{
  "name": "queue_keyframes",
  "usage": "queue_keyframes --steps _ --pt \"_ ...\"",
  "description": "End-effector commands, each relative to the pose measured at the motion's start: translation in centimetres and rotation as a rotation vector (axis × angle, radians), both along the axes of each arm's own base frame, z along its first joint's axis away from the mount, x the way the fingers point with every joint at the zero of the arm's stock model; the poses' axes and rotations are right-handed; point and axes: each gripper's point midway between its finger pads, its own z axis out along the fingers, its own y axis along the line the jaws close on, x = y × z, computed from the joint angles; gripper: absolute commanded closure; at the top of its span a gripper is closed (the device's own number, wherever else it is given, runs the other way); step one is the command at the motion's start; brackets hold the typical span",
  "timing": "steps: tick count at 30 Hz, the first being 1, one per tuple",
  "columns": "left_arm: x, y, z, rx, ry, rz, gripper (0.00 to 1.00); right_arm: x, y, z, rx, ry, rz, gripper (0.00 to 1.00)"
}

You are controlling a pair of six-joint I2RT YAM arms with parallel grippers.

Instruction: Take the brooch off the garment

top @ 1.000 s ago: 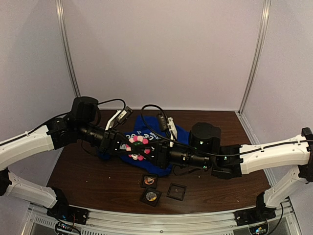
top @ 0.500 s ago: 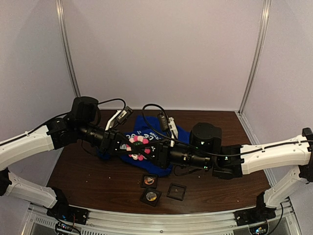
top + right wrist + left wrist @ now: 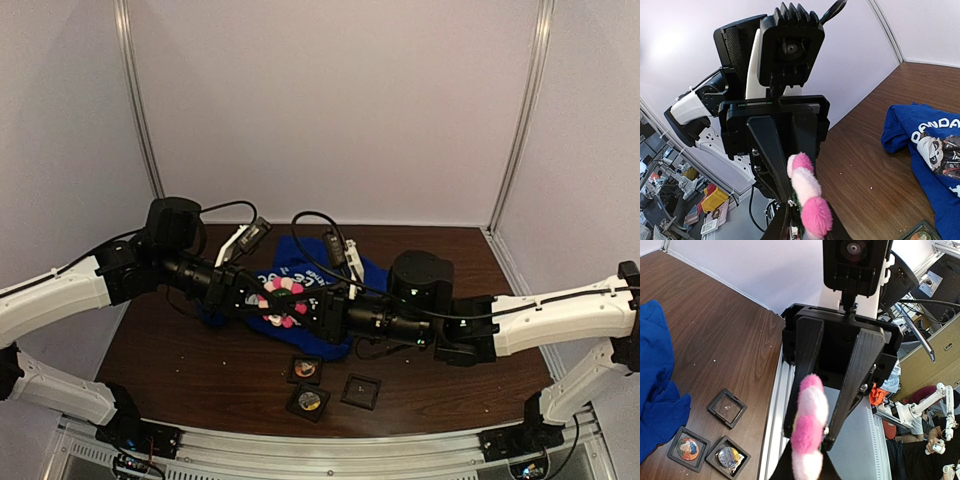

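Ease the two arms apart slowly and in line, one anchoring, the other drawing, so the pin cannot snag cloth. The left jaws are all but closed on the fluffy pink-and-white brooch (image 3: 281,298). The right jaws stand narrow and seem to pinch its far side, though fluff hides the contact. The brooch sits mid-frame in the top view, raised over the shirt (image 3: 927,145), which lies on the tabletop (image 3: 200,360).

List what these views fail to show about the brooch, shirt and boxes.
- Brooch pin: both wrist views, fluff hides it.
- Brooch fastened to shirt or free: top view, left claw and right claw cover the spot.
- Shirt lettering: right wrist view, cut by the right edge.
- Box: right wrist view, bottom edge cuts it off.
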Motion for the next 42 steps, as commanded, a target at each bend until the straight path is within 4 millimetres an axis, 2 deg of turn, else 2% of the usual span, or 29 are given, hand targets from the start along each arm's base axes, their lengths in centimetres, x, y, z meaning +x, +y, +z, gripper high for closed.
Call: queue_keyframes --steps 1,7,16,29,42 --pt "-0.9 0.0 1.9 -0.06 -0.033 -0.041 1.0 3.3 -1.9 -5.0 -0.179 0.038 -0.173 0.85" --pt "-1.1 0.0 2.0 -0.063 -0.032 -0.052 1.0 3.5 -1.6 -5.5 -0.197 0.057 -0.171 0.85" --pt "-1.0 0.1 2.1 -0.064 -0.039 -0.042 1.0 4.3 -2.5 -6.3 -0.215 0.097 -0.221 0.88" --pt "0.7 0.3 1.6 -0.034 -0.035 0.044 1.0 4.3 -4.2 -5.0 -0.159 0.062 -0.252 0.88" --pt "2.0 0.1 0.5 0.005 -0.006 0.092 1.0 4.3 -4.4 -4.7 -0.153 0.038 -0.254 0.87"
